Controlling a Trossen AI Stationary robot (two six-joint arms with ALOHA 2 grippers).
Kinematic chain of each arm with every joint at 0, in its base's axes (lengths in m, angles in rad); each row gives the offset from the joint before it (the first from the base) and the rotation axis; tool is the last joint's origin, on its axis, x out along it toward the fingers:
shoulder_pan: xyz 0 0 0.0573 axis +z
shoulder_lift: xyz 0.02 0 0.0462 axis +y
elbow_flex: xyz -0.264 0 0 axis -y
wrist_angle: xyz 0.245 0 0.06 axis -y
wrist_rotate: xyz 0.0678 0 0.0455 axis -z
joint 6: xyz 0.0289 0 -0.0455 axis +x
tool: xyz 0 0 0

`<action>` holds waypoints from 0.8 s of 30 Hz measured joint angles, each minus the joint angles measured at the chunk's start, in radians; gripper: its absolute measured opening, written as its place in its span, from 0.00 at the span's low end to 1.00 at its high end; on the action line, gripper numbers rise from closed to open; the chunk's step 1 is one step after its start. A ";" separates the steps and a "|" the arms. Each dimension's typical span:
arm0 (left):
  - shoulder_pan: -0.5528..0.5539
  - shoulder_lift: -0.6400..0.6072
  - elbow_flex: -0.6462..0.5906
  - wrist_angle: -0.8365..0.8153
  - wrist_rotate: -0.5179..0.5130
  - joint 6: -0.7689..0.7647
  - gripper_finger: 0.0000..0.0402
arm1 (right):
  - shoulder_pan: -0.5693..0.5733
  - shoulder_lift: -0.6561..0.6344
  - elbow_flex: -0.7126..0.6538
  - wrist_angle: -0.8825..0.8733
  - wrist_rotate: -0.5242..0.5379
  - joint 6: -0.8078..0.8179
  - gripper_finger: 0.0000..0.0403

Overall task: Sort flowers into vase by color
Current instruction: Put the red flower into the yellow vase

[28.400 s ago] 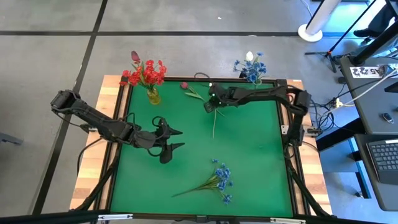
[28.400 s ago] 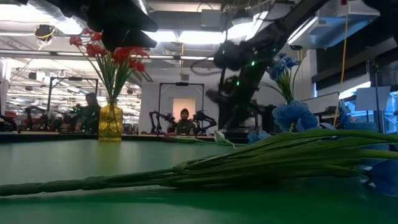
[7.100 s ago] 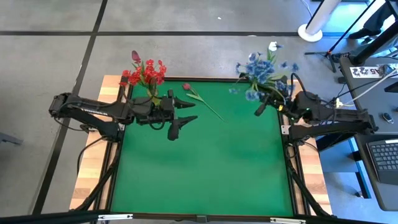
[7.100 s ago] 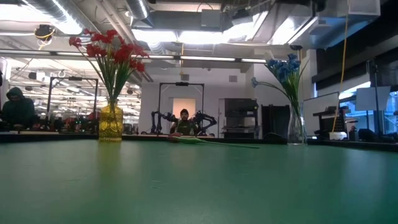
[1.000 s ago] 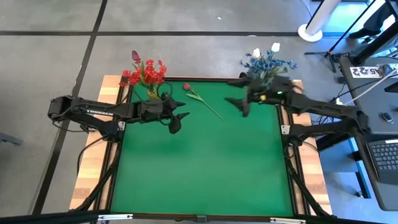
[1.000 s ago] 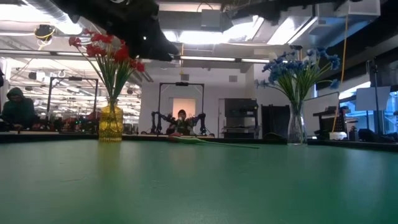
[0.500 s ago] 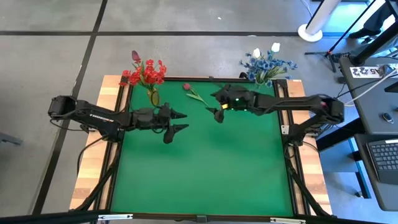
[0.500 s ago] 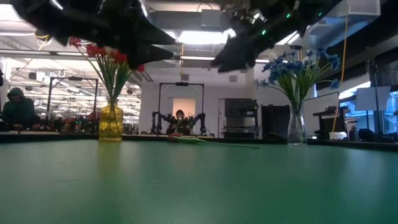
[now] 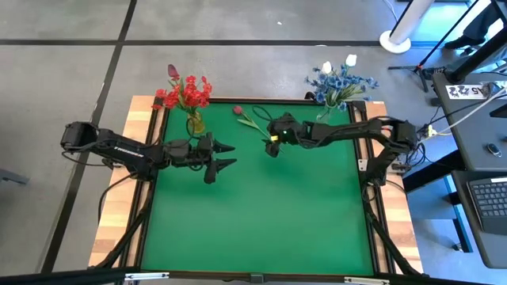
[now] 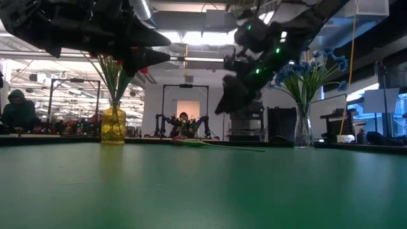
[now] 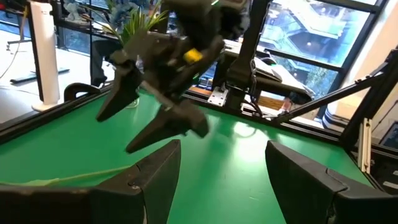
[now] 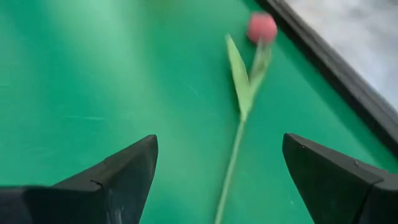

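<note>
A red-pink tulip lies flat on the green mat, its stem running toward the mat's middle. My right gripper hovers open just above that stem, one finger on each side, touching nothing. In the low view it hangs clear of the mat. My left gripper stands open beside the yellow vase, which holds red flowers. A clear vase at the far right corner holds blue flowers and white tulips.
The mat's dark raised frame runs close behind the tulip. Both vases stand at the far edge. My left gripper's fingers point at the right gripper, a short way apart. The near half of the mat is bare.
My right gripper has swung from beside the blue-flower vase toward the table's left and has come down over the tulip's stem, staying open. My left gripper has drawn slightly toward the near edge. The tulip has not moved.
</note>
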 joint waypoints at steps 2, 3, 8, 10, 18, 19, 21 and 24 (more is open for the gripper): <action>0.000 0.000 0.000 0.000 0.000 0.002 0.57 | -0.023 0.033 0.000 0.001 -0.002 0.027 0.85; 0.000 0.000 0.000 0.000 0.000 0.002 0.57 | -0.036 0.048 0.000 0.000 -0.007 0.038 0.85; 0.000 0.000 0.000 0.000 0.001 0.002 0.57 | -0.101 0.122 0.000 0.010 -0.058 0.084 0.85; 0.000 0.000 0.000 0.000 0.002 0.002 0.57 | -0.121 0.145 0.000 0.027 -0.082 0.094 0.85; 0.000 0.000 0.000 -0.003 0.004 -0.002 0.57 | -0.144 0.197 0.000 0.062 -0.114 0.097 0.85; 0.000 0.000 0.000 -0.003 0.004 -0.002 0.57 | -0.143 0.200 -0.001 0.051 -0.110 0.096 0.85; 0.000 0.000 0.000 -0.003 0.003 -0.003 0.57 | -0.142 0.201 -0.001 0.041 -0.089 0.092 0.82; 0.000 0.000 0.000 -0.004 0.000 -0.005 0.57 | -0.142 0.202 -0.001 0.010 -0.075 0.092 0.76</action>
